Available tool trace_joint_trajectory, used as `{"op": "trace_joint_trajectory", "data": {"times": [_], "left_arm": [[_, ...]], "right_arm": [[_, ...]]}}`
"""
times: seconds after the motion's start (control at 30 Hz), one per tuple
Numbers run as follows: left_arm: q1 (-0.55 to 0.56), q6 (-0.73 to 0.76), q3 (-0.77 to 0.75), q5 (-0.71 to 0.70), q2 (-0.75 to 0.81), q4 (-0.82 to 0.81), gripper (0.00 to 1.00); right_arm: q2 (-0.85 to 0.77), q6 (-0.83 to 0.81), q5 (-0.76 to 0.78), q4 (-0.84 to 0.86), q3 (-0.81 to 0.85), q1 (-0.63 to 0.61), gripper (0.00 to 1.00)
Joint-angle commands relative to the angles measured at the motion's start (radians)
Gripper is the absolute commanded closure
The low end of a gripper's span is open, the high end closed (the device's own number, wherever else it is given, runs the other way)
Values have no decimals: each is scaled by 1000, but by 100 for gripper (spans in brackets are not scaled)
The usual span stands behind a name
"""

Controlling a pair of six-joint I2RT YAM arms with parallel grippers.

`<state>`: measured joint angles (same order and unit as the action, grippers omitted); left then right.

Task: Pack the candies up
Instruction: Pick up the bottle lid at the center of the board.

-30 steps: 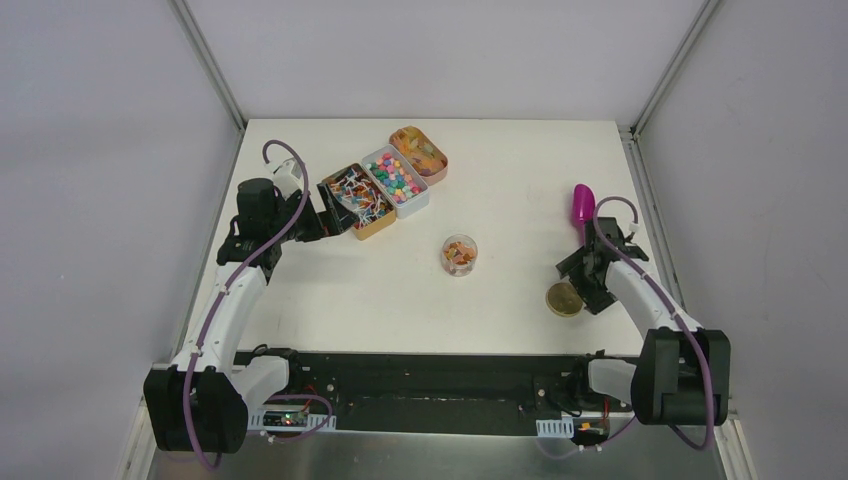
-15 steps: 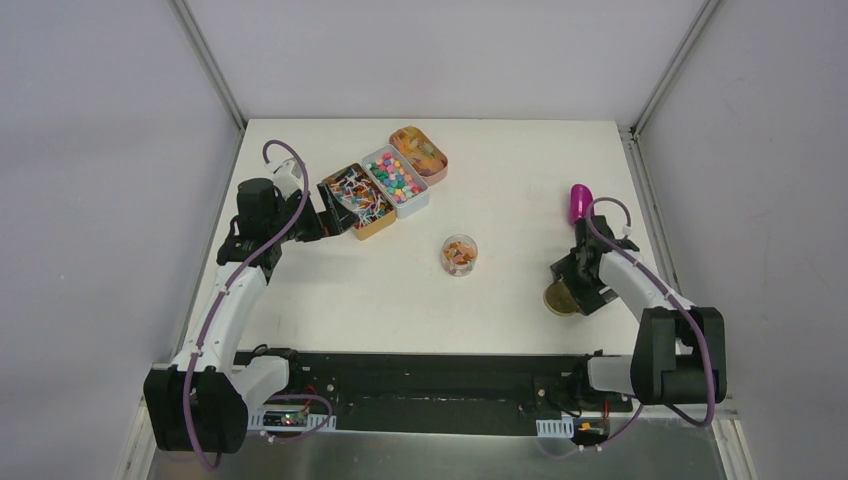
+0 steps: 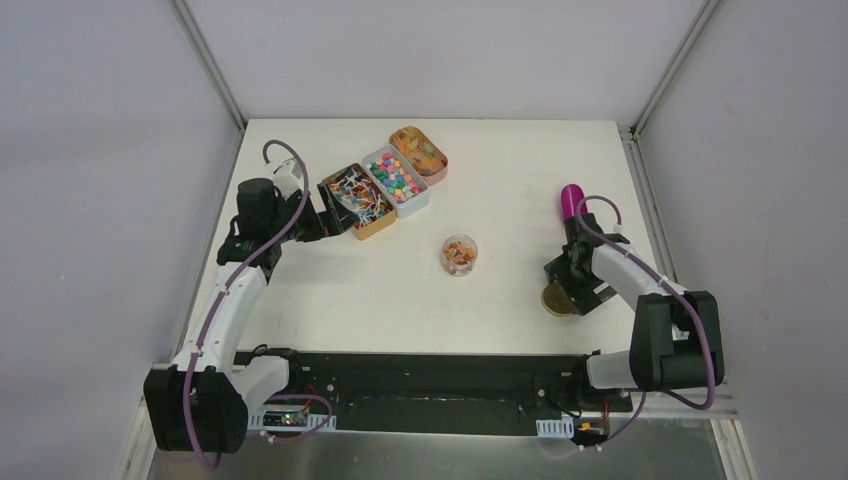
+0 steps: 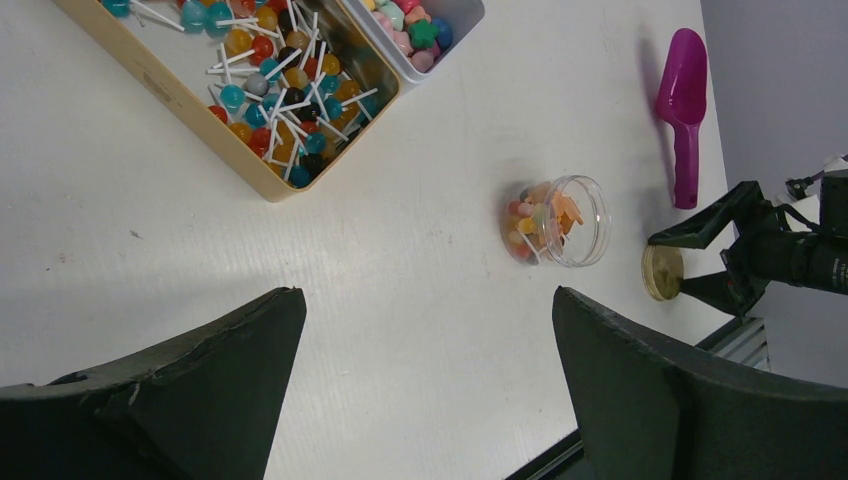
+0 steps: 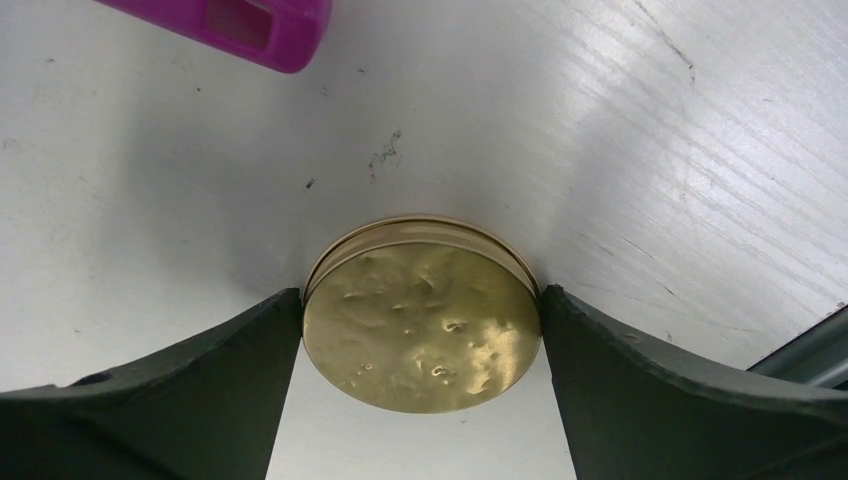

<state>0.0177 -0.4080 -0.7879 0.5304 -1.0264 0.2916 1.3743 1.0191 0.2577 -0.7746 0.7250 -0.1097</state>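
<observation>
The candies (image 4: 530, 215) are sitting in a small clear jar (image 4: 588, 205) at mid-table, and it is standing uncapped, so the packing is looking nearly done with the closing left. The right gripper (image 5: 420, 300) is closing around the gold lid (image 5: 425, 345), lying flat well apart from the jar. The left gripper (image 4: 428, 295) is hanging spread wide near the lollipop tin (image 4: 170, 103). No label or writing is showing
</observation>
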Motion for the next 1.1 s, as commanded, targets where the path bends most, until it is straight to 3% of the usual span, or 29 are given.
{"op": "trace_joint_trajectory", "data": {"times": [0.0,0.3,0.83,1.07], "left_arm": [[-7,-2,-2,16,8,-38,1],[-7,-2,-1,14,9,-37,1],[-7,1,-1,11,11,-37,1],[-7,1,2,3,20,-38,1]], "right_arm": [[8,22,7,-3,-1,-14,13],[-30,-17,19,1,15,-30,24],[-63,-202,-11,13,144,-79,25],[-36,-311,-40,20,268,-173,25]]}}
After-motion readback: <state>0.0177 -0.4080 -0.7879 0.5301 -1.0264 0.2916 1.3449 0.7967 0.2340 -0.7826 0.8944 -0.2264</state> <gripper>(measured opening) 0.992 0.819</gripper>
